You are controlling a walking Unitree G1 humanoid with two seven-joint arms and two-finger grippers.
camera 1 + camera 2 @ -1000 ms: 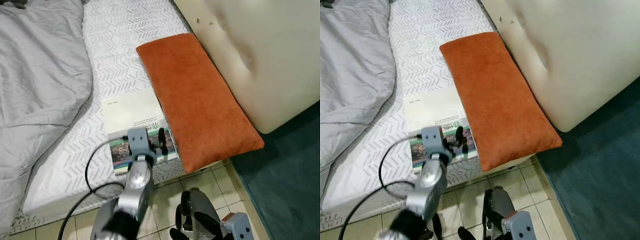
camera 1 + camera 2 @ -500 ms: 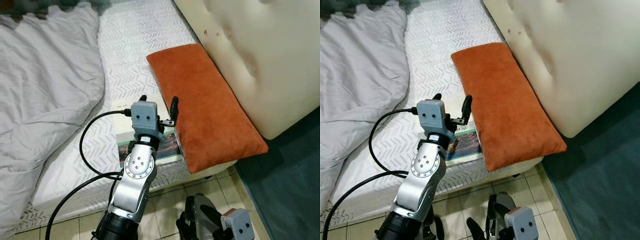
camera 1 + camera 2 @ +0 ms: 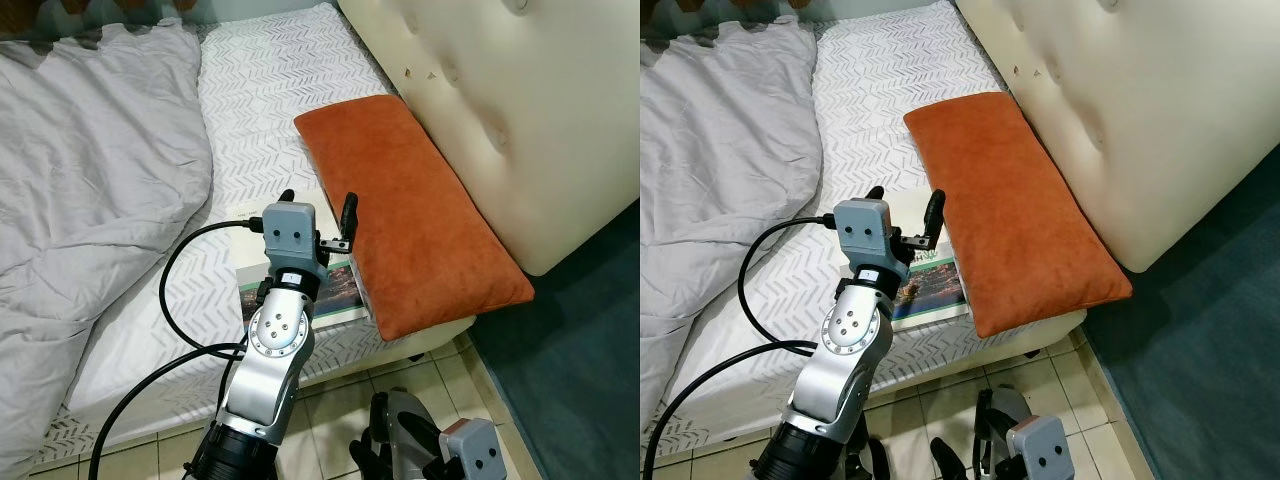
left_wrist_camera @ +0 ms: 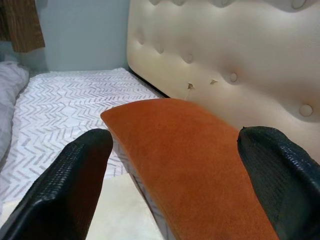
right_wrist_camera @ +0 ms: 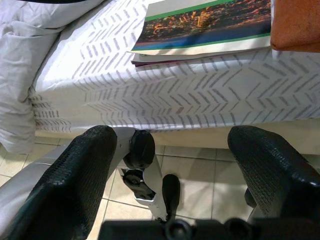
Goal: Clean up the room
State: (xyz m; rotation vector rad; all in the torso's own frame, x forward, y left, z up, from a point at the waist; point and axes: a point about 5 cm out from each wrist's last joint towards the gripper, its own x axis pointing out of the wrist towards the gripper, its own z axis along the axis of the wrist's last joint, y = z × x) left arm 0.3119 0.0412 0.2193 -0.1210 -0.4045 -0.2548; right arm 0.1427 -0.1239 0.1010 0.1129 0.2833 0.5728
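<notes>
Left eye view shows a bed [image 3: 270, 110] with a white chevron-patterned sheet, and an orange pillow [image 3: 410, 215] lying along its side next to the cream tufted headboard [image 3: 520, 110]. Using the pillow as the landmark: a stack of magazines [image 3: 340, 290] lies flat on the sheet just beside the pillow's long edge, near the bed's foot-side rim, its top cover showing a city picture with a green band. The left pincer [image 3: 318, 215] is raised above the magazines, close to the same pillow edge, its two black fingers spread apart and holding nothing; in the left wrist view the pillow and headboard sit between the fingers [image 4: 75, 185]. A rumpled grey duvet [image 3: 80, 190] covers the bed on the far side of the magazines from the pillow. The right pincer [image 3: 400, 455] hangs low over the tiled floor [image 3: 330, 400] below the pillow's near corner, its fingers [image 5: 80, 170] wide apart and empty. A teal wall [image 3: 580, 370] lies beyond the headboard.
</notes>
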